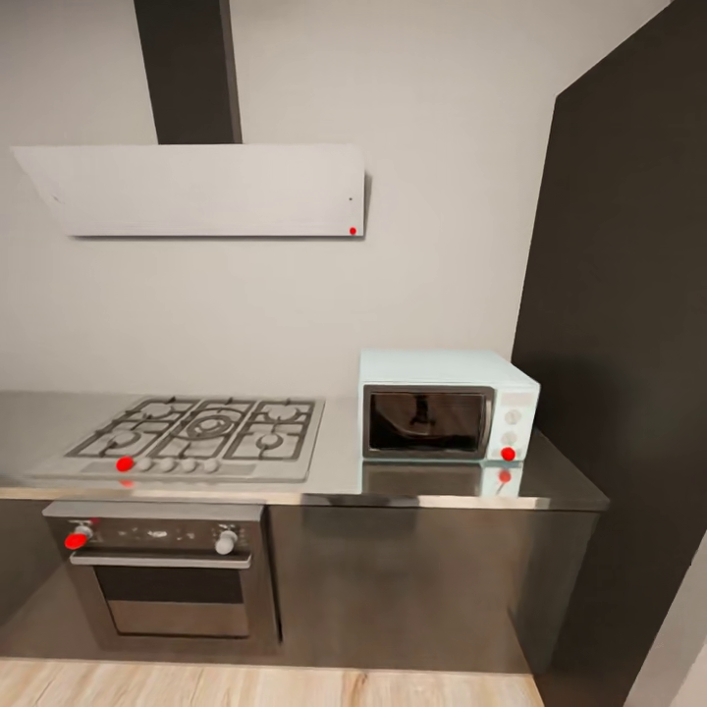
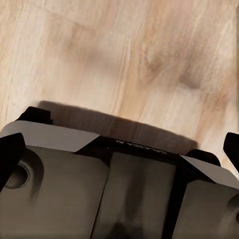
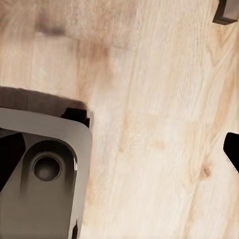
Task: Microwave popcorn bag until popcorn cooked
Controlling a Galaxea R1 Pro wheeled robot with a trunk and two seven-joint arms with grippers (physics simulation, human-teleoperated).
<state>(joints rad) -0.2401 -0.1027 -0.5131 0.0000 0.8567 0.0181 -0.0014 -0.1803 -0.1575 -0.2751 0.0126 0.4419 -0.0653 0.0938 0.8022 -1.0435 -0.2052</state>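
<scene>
Left claw (image 2: 119, 149) and right claw (image 3: 119, 144) above wood floor (image 3: 149, 99), grip state unclear, microwave (image 1: 447, 406) door closed on countertop (image 1: 344, 471).

Table (image 1: 334, 471): glossy grey slab with a metallic edge, mirroring the microwave (image 1: 447, 406), which has a smooth pale mint casing and dark glass door. Hob (image 1: 196, 435): brushed grey metal with grates. Cabinet fronts (image 1: 393, 579): glossy and dark. Floor (image 2: 139, 55): light, grained wood planks, matt.
</scene>
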